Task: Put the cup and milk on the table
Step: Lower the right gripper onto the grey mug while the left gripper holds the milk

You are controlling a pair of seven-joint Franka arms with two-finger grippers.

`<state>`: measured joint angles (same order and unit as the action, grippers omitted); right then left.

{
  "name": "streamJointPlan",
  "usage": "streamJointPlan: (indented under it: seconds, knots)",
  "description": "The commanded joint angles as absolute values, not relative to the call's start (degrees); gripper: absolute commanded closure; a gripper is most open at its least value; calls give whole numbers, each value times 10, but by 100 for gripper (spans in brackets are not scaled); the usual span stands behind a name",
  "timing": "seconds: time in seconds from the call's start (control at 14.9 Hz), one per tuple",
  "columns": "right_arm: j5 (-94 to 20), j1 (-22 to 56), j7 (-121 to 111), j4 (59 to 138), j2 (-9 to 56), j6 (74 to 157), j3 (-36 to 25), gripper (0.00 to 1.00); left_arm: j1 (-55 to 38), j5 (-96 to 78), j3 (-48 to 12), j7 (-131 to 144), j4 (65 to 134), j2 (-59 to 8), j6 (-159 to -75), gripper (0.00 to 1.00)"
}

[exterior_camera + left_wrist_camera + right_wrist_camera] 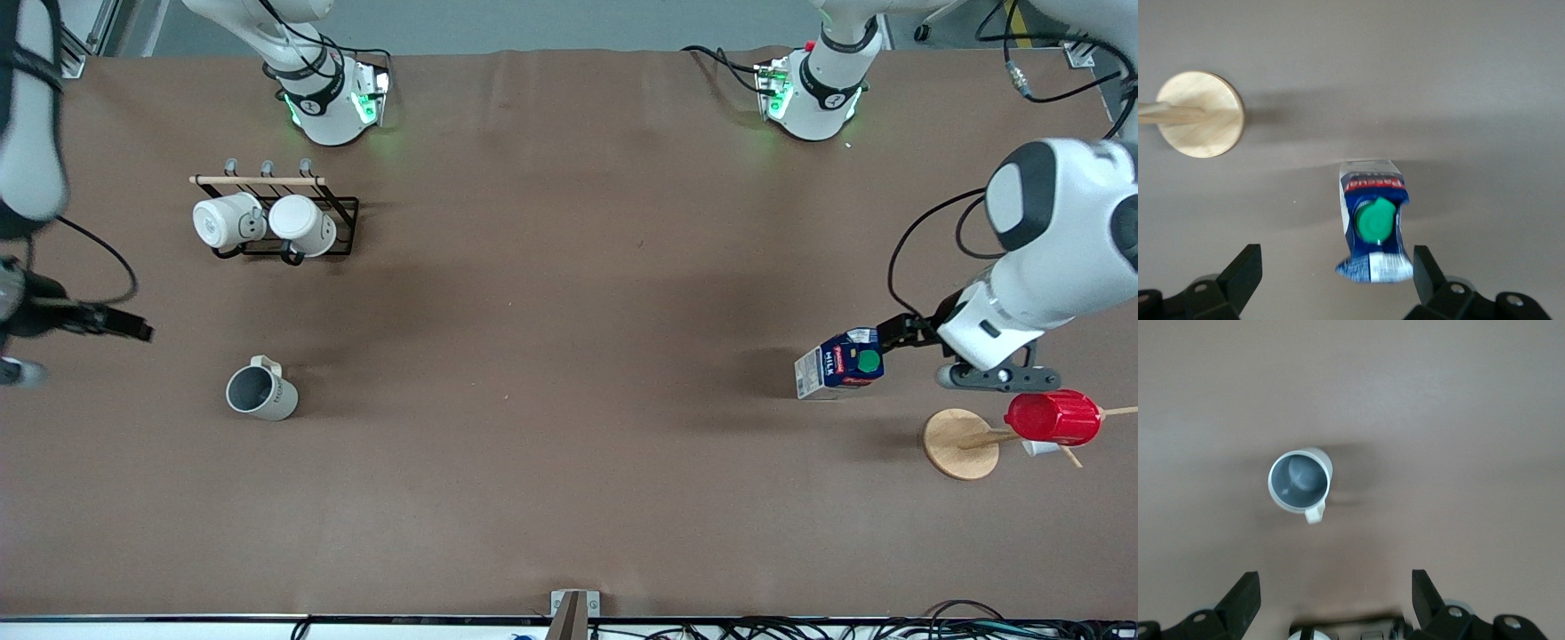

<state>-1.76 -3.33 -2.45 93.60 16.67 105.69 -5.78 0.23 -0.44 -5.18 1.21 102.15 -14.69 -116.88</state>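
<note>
Front view: cup (261,391) stood upright on the table (569,498) toward the right arm's end; milk (841,363) stood toward the left arm's end, beside the wide-open left gripper (893,333).
Left wrist view: milk's green cap (1375,221) showed between the parted fingers (1245,270).
Right wrist view: right gripper (1335,597) was spread wide, empty, over the table beside the cup's grey inside (1299,482).

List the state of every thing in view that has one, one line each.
cup: upright on the table, empty, free.
milk: upright, cap on, free.
two white mugs: lying sideways in the black rack.
red cup: hung on the wooden stand.
left gripper: open, above the milk.
right gripper: open, above the cup.
</note>
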Motion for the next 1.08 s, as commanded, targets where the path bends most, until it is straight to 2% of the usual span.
streamJointPlan:
  seconds: [0.0,0.34,0.4,0.54,0.81,0.94,1.01]
  knots:
    - [-16,-21,-30,1005,180,1149,-52,0,-10,4,-54,42,1040,-166,-1205,0]
    - [-15,-13,-55,1027,241,1225,-53,0,-20,4,-54,43,1049,-195,-1217,2]
    - [-15,-13,-55,1037,250,1253,-52,0,-20,4,-54,43,1054,-194,-1217,8]
    - [-15,-13,-56,1060,259,1301,-52,0,-20,4,-54,43,1063,-192,-1217,30]
    - [-15,-12,-55,1068,288,1348,-52,0,-19,4,-61,43,1070,-189,-1212,47]
    - [-16,-11,-54,1068,301,1373,-52,6,-20,4,-62,44,1069,-184,-1203,58]
    - [-16,-11,-55,1068,304,1377,-52,16,-20,4,-67,46,1066,-181,-1195,61]
